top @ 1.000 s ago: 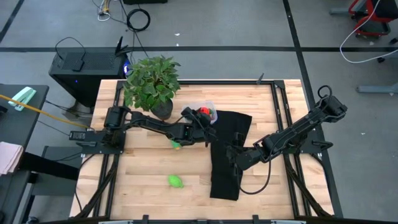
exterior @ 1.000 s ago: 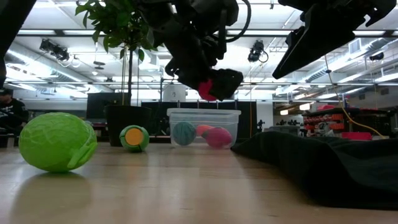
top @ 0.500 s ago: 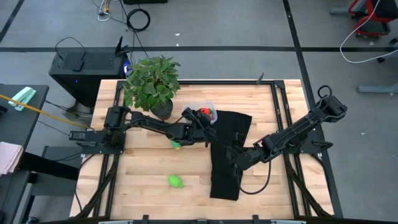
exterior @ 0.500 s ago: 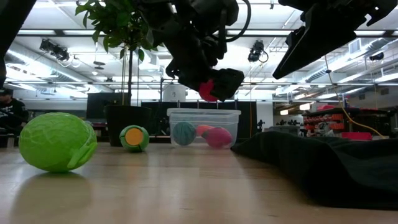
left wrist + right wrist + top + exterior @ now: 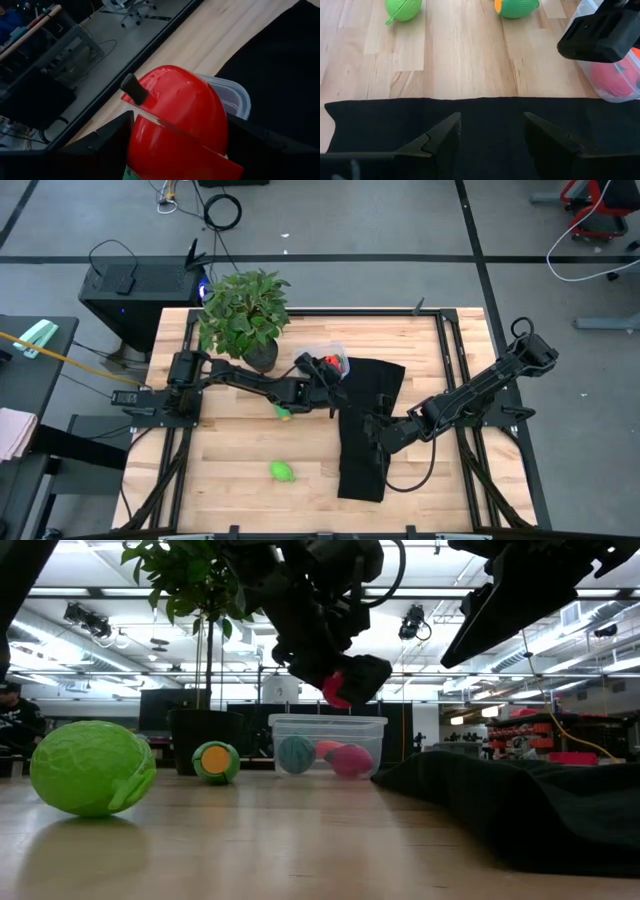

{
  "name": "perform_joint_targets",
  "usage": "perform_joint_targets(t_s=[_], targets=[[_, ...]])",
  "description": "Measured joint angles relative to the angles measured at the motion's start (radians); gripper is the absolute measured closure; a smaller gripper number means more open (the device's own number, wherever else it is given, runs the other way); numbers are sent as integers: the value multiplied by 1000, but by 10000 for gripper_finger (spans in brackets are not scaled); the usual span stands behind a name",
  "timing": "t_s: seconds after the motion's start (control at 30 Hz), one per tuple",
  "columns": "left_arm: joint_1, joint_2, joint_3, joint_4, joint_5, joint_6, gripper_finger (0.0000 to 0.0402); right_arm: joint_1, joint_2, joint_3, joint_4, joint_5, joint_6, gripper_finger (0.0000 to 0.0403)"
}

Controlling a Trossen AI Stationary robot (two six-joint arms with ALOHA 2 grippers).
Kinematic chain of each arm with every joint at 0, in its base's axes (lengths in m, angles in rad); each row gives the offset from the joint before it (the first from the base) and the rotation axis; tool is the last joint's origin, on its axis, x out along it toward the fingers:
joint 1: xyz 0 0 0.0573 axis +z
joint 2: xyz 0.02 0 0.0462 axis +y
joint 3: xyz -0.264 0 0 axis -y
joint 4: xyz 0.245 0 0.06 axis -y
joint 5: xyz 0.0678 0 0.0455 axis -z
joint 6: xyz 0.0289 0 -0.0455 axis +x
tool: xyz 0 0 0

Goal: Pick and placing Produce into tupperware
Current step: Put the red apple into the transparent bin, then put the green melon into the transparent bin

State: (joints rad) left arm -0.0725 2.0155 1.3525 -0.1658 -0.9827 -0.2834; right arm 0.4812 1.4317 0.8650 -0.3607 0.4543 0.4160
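Note:
My left gripper [image 5: 322,370] is shut on a red toy apple [image 5: 175,115] with a dark stem [image 5: 134,90], hovering just above the clear tupperware [image 5: 327,721]. The tub stands on the table by the plant pot and holds a dark green round piece [image 5: 296,754] and reddish pieces [image 5: 350,760]. A light green piece with an orange face [image 5: 284,412] and a second light green piece [image 5: 283,471] lie on the bare wood. My right gripper [image 5: 492,135] is open, low over the black cloth [image 5: 365,430]. My left gripper pinches the red apple by its rounded sides [image 5: 145,130], one finger [image 5: 110,137] on each flank and the stem pointing away from the fingers. The apple [image 5: 340,688] is lifted clear, hanging over the tub's rim [image 5: 235,97].
A leafy potted plant [image 5: 243,310] stands at the table's far left, its dark pot [image 5: 260,358] next to the tub. The black cloth covers a strip from the tub to the near edge. Bare wood lies around the two green pieces.
My left gripper, still shut on the apple, has crept slightly toward the tub. Everything else has stayed put.

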Motion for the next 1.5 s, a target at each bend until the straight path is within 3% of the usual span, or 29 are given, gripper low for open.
perform_joint_targets(t_s=[0.23,0.63,0.83,1.23,1.5], targets=[[15,0,0,3,81,32,103,0,0,0,0,-3,0,183],[48,-2,2,25,113,85,20,0,0,0,0,-10,0,183],[38,-2,2,66,133,68,18,0,0,0,0,-10,0,183],[-132,-9,2,232,129,258,33,0,0,0,-14,-11,0,183],[-284,-16,0,44,116,177,33,0,0,0,-27,-19,19,183]])
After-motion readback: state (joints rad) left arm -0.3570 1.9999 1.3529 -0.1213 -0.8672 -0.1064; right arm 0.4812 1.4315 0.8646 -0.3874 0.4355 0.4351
